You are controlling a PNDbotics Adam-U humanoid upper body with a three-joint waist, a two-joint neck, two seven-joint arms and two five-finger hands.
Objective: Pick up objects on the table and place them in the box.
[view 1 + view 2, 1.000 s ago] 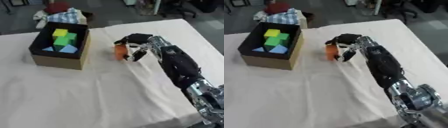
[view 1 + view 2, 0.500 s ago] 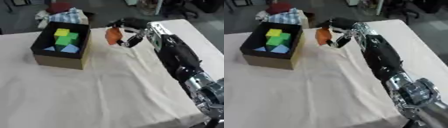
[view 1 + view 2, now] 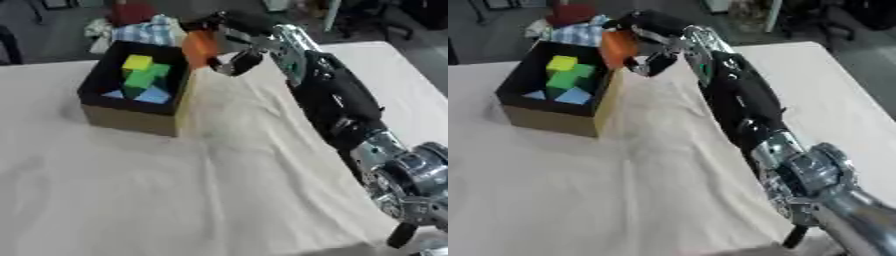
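While its fingers curl round an orange block [image 3: 200, 46], the right hand [image 3: 229, 36] hangs just right of the cardboard box [image 3: 137, 119].

One box [image 3: 131, 117] is sitting on the far left of the table [image 3: 219, 190]. Inside it, four blocks are showing: one yellow block [image 3: 136, 62], one green block [image 3: 140, 78] and two blue blocks [image 3: 156, 95]. One orange object [image 3: 199, 46] is hanging at the box's right rim, held by one right hand [image 3: 229, 30].

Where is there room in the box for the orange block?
The box looks fullest in the middle, with the yellow block, green block and blue block. Dark gaps remain along its walls, nearest the right hand holding the orange block.
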